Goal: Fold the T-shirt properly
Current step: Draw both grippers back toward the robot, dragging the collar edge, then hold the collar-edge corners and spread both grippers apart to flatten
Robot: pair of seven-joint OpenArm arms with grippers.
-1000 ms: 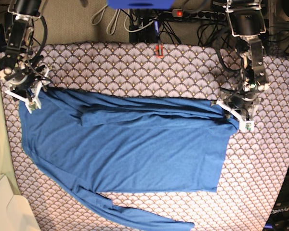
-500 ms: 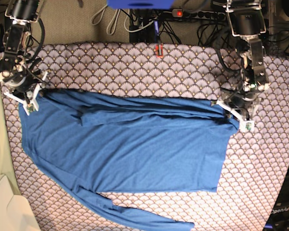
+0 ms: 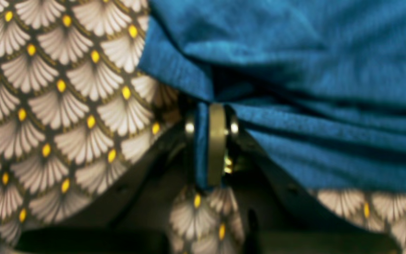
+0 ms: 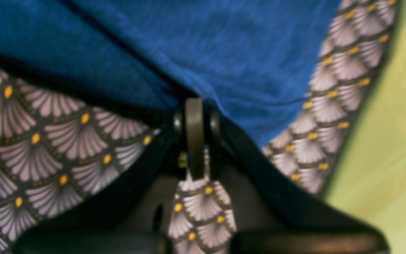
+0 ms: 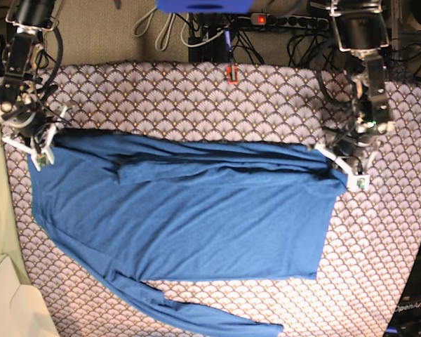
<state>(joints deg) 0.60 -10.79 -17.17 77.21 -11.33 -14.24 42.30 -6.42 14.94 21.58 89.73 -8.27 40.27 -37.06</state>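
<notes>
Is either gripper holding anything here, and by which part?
Both grip the T-shirt: the left gripper pinches its far edge at one end, the right gripper the same edge at the other end.

Only one bit of writing shows. In the base view, pale letters stand on a dark part (image 5: 412,309) at the bottom right corner, past the edge of the desk. They seem to start with "Open", but the rest is too small and faint to read. The small white tags by the two arms are too tiny to read. The two wrist views show no words or numbers.
</notes>
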